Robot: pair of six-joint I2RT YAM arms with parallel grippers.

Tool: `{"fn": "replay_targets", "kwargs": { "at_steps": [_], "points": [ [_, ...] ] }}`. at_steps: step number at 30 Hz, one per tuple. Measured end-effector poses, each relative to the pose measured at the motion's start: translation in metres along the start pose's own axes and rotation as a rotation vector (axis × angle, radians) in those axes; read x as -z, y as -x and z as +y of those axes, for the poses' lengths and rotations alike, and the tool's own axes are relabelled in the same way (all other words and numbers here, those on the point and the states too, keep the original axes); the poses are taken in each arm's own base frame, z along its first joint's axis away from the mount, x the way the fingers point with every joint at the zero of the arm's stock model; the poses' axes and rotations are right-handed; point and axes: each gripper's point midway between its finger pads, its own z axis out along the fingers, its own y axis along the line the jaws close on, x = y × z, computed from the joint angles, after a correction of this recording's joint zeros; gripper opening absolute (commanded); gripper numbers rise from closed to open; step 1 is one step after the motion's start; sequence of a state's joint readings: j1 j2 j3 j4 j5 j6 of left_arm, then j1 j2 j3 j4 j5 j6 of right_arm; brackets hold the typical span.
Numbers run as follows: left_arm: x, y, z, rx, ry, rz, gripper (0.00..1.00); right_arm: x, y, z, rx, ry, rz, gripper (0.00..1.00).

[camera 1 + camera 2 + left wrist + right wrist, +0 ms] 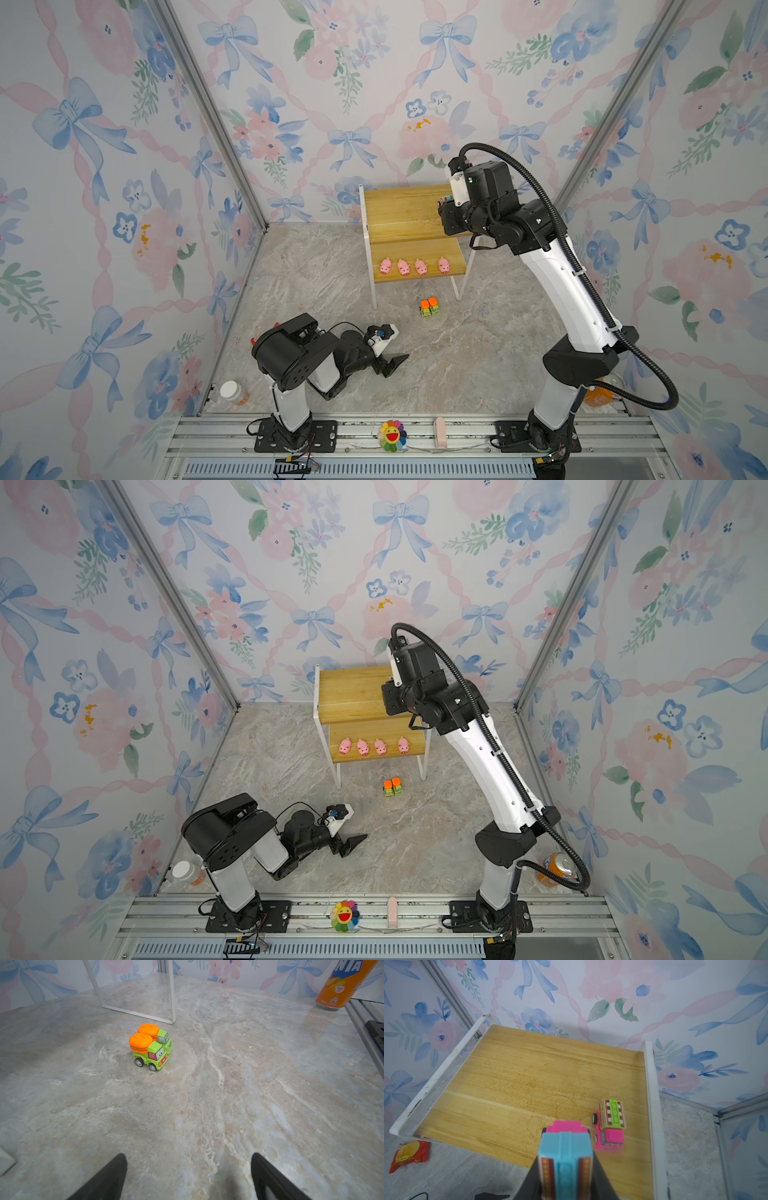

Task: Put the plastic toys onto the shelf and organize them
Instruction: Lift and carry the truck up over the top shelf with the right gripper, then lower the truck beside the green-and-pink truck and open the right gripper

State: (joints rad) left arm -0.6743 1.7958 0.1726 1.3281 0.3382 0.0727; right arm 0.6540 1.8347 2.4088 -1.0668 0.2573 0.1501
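Only partly visible: blue-topped truck point(565, 1151).

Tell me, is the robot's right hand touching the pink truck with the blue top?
Touching. The right wrist view shows the right hand shut on the pink truck, its dark fingers pressed against both sides.

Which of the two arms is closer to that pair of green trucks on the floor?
Left. Its open fingers sit low over the table, facing the green trucks. The right arm's fingers are up over the shelf top, gripping a pink truck.
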Motion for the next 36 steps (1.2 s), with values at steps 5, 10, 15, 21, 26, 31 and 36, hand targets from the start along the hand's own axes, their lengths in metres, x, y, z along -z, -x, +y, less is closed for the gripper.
{"fn": "replay_targets", "kwargs": {
  "at_steps": [5, 10, 15, 21, 26, 31, 36],
  "points": [
    [0.0, -0.001, 0.0, 0.002, -0.001, 0.005, 0.94, -0.014, -0.006, 0.001, -0.012, -0.013, 0.024, 0.24],
    [0.0, -0.001, 0.0, 0.002, -0.001, 0.007, 0.93, -0.018, -0.007, 0.002, -0.025, -0.015, 0.028, 0.24],
    [0.0, -0.001, 0.0, 0.002, -0.001, 0.007, 0.93, -0.022, -0.006, 0.003, -0.04, -0.016, 0.027, 0.25],
    [0.0, -0.002, 0.0, 0.003, -0.001, 0.01, 0.93, -0.035, -0.012, 0.005, -0.044, -0.023, 0.053, 0.26],
    [0.0, -0.002, 0.0, 0.003, -0.001, 0.01, 0.93, -0.043, -0.017, 0.006, -0.044, -0.027, 0.069, 0.26],
    [0.0, -0.002, 0.0, 0.003, -0.001, 0.01, 0.93, -0.044, -0.017, 0.002, -0.051, -0.043, 0.071, 0.28],
    [0.0, -0.002, 0.0, 0.003, -0.001, 0.01, 0.93, -0.044, -0.019, -0.001, -0.052, -0.055, 0.077, 0.29]
  ]
}}
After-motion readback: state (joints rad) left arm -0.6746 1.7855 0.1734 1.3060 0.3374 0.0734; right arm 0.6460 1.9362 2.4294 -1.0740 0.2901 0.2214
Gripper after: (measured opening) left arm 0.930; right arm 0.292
